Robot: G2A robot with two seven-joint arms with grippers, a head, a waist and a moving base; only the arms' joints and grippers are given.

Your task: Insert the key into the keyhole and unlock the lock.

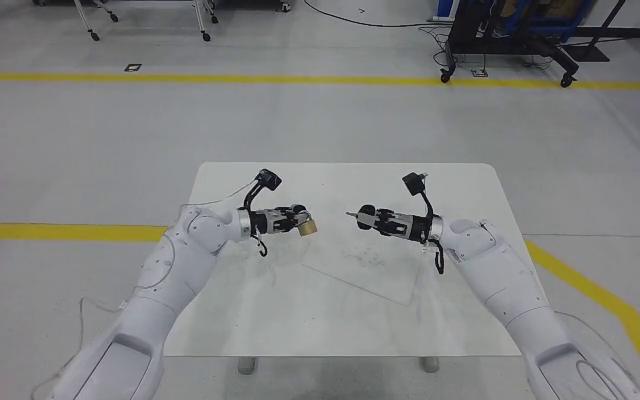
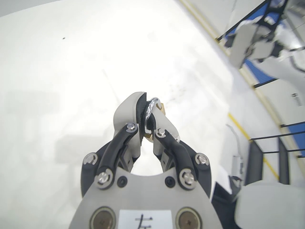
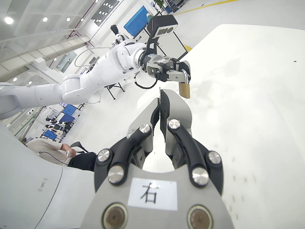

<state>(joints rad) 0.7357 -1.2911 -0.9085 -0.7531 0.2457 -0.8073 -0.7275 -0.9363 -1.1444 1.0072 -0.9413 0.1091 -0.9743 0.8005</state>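
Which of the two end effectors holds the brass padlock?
The left end effector, clamped on the padlock by its shackle; the right end effector pinches only a thin key.

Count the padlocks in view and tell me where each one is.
1. The padlock is held by its shackle in the left gripper over the table, facing the key in the right gripper.

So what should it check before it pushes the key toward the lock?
1. Grip on the lock: ok, left gripper shut on its shackle.
2. Grip on the key: ok, right gripper shut on it, tip poking toward the lock.
3. Gap between key and lock: ok, they are apart.
4. Tip lined up with keyhole: cannot tell from these angles.
5. Room above the table: ok, the lock hangs clear of it.
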